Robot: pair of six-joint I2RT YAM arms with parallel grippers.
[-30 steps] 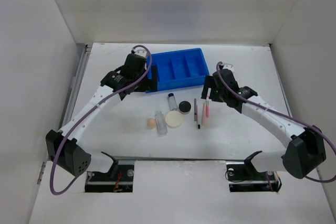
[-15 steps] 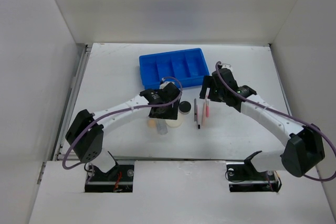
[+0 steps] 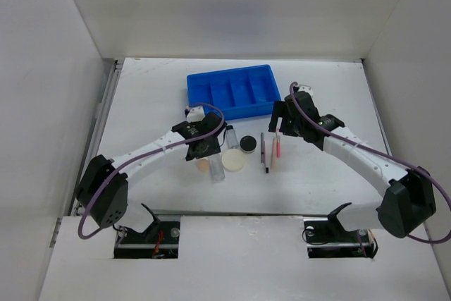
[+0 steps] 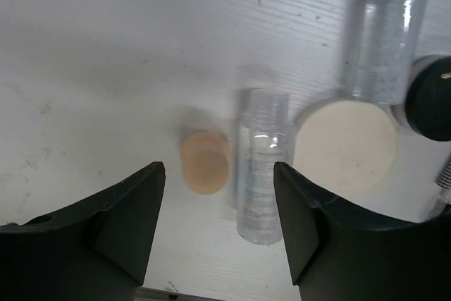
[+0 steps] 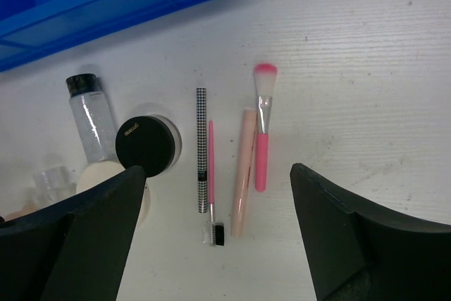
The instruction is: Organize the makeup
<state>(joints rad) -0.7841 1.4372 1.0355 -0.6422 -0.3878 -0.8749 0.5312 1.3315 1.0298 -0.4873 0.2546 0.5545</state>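
LAYOUT AND ORIENTATION STATUS

**1. Location.** The makeup (image 3: 234, 159) lies loose on the desk (image 3: 144, 96). All of it is on the near side of the blue tray (image 3: 232, 82), and none is in a compartment.

**2. Orientation.**
- The far clear bottle (image 4: 384, 33) lies flat with its long axis near-to-far and its black cap toward the tray.
- The near clear bottle (image 4: 262, 167) lies flat on about the same axis. The tan sponge (image 4: 205, 161) is just beside it on the left and the cream puff (image 4: 345, 147) on the right.
- The black jar (image 5: 146, 146) sits lid up, just beside the puff.
- Right of the jar, four slim items lie roughly parallel with their long axes near-to-far: the dark checked pencil (image 5: 201, 149), thin pink pencil (image 5: 211, 167), tan tube (image 5: 242, 174) and pink brush (image 5: 262, 132).
- The pink brush's bristles point toward the tray. The thin pink pencil's small brush head points toward the near edge.

**3. Pincers.**
- The left pincer (image 4: 218, 170) hangs over the sponge and near bottle, jaws spread wide, gripping nothing.
- The right pincer (image 5: 218, 170) hangs over the slim items, jaws even wider, gripping nothing.

**4. Change.** Half a second earlier, the left arm covered the far bottle and part of the puff in the top view. It has since shifted left, exposing both. One second earlier it was at the tray's left end. The right arm and all the makeup are unchanged.
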